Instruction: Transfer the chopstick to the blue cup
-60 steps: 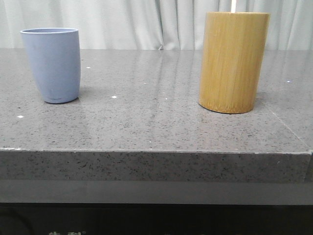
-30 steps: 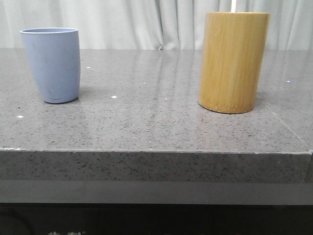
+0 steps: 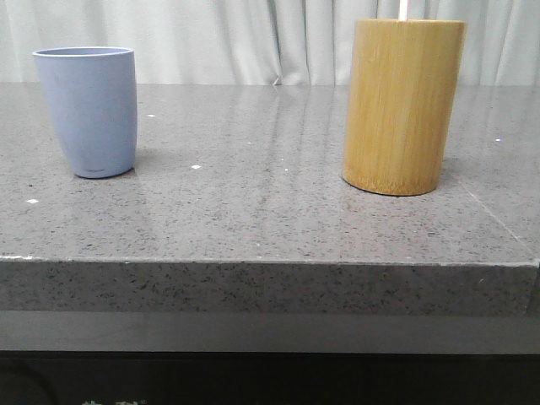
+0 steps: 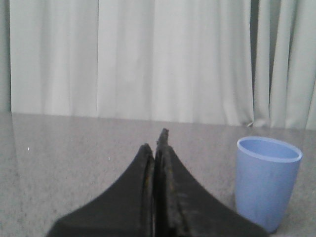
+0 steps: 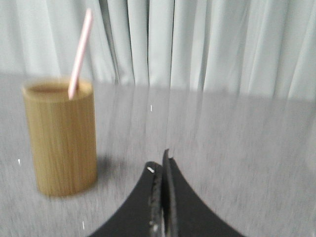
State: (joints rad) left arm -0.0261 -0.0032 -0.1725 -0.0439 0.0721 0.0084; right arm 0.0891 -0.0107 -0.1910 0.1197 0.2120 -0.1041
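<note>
The blue cup (image 3: 87, 110) stands upright on the left of the grey table; it also shows in the left wrist view (image 4: 266, 181). A pale pink chopstick (image 3: 403, 9) pokes out of the tall bamboo cylinder (image 3: 402, 106) on the right; the right wrist view shows the chopstick (image 5: 80, 51) leaning in the cylinder (image 5: 61, 137). My left gripper (image 4: 157, 140) is shut and empty, beside the cup and apart from it. My right gripper (image 5: 161, 160) is shut and empty, apart from the cylinder. Neither gripper shows in the front view.
The grey speckled stone table (image 3: 270, 194) has a front edge (image 3: 270, 263) near the camera. Pale curtains (image 3: 253, 38) hang behind the table.
The blue cup's image sits very slightly further left and higher in the front view than before. The bamboo cylinder and chopstick have not moved.
</note>
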